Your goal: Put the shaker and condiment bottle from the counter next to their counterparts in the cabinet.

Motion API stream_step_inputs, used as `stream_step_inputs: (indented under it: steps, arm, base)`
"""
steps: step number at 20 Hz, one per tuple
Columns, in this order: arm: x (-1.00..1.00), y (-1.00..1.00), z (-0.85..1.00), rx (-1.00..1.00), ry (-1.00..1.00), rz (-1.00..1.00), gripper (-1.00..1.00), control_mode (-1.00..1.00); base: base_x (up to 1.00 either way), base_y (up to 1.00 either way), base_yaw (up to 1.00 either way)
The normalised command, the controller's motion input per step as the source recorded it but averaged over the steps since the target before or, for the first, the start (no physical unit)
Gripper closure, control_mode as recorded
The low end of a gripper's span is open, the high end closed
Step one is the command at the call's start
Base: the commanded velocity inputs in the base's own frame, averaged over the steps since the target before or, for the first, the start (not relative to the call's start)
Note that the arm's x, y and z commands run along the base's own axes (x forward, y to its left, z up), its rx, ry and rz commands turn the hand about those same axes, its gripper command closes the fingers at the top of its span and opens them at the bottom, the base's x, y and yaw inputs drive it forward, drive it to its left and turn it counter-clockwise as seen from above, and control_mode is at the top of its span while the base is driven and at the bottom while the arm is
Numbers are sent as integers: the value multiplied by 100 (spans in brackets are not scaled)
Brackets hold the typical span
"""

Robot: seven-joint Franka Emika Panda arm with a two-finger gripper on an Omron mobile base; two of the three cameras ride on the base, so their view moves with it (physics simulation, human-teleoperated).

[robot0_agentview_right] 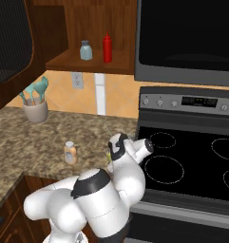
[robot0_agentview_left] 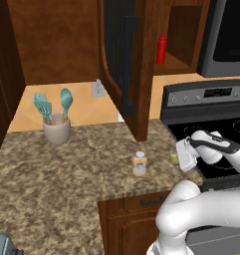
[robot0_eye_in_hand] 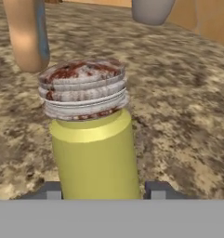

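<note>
Speckled brown granite is the counter (robot0_agentview_left: 66, 164) in the left base view. On it I see a small orange bottle (robot0_agentview_left: 139, 164) standing upright near the front edge, and a grey cup with teal utensils (robot0_agentview_left: 56, 127) further back on the left. My gripper (robot0_agentview_left: 182, 155) is low at the counter's right end, beside the stove (robot0_agentview_left: 211, 107), and a bit of yellow-green shaker (robot0_agentview_left: 174, 159) shows just beside it. The cabinet (robot0_agentview_left: 136, 60) door is open, with a red squeeze bottle (robot0_agentview_left: 162, 50) on the shelf.

From the right base view, the red squeeze bottle stands near a pale blue jar (robot0_agentview_right: 86, 50) on the shelf. The orange bottle stands alone on the counter, left of my arm.

Through the hand view, the yellow shaker stands upright between the two fingertips (robot0_eye_in_hand: 159, 189). Whether the jaws already press it, I cannot tell.
</note>
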Motion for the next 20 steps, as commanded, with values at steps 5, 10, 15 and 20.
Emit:
stream_step_inputs:
  steps: [5,10,15,20]
  arm:
    - [0,0,7,0,0,1,100,-100]
    - [-1,0,58,0,0,0,100,-100]
    - [-22,0,80,0,0,0,100,-100]
    - [-51,11,84,5,-1,0,100,-100]
  base:
    - [0,0,0]
    - [0,0,0]
    - [0,0,0]
    - [0,0,0]
